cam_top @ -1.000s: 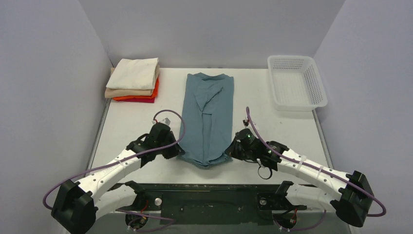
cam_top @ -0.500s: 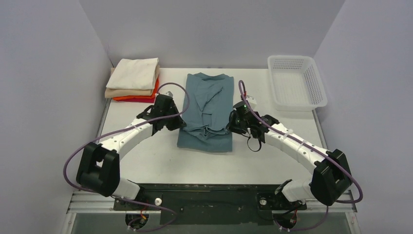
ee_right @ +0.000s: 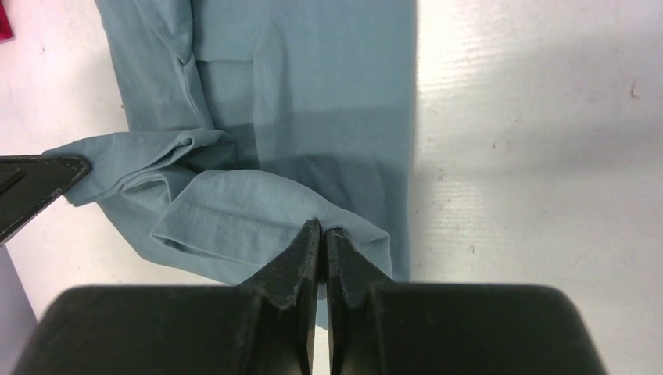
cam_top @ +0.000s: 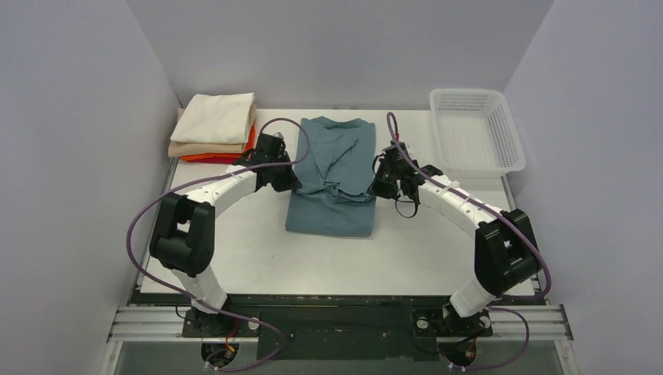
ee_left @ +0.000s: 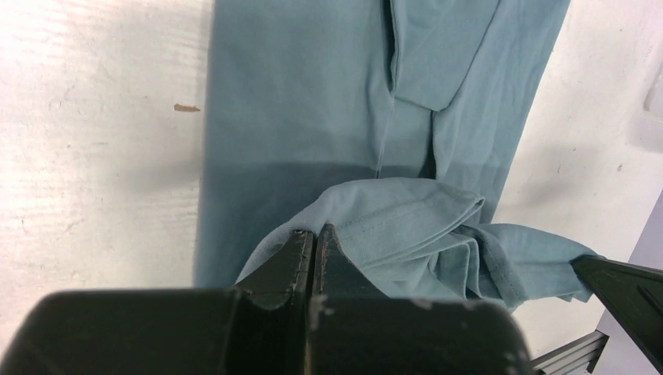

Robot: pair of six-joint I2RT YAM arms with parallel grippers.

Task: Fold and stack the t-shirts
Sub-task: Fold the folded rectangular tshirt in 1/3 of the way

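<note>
The large dusty teal-blue cotton t-shirt (cam_top: pixel 332 215) lies lengthwise on the white desk (cam_top: pixel 227 234), and the left end effector (ee_left: pixel 314 238) and right end effector (ee_right: pixel 322 233), each pinching one hem corner tightly, hold the hem above its middle, the collar straight ahead of both.

White perforated basket (cam_top: pixel 467 93) sits upright at the counter's (cam_top: pixel 234 250) far-right corner, close to the right wall (cam_top: pixel 594 117). Counter top is white and scuffed, with a small brown speck (ee_left: pixel 186 108). Pale grey walls on three sides. Dark base plate (cam_top: pixel 344 312) along the near edge.
</note>
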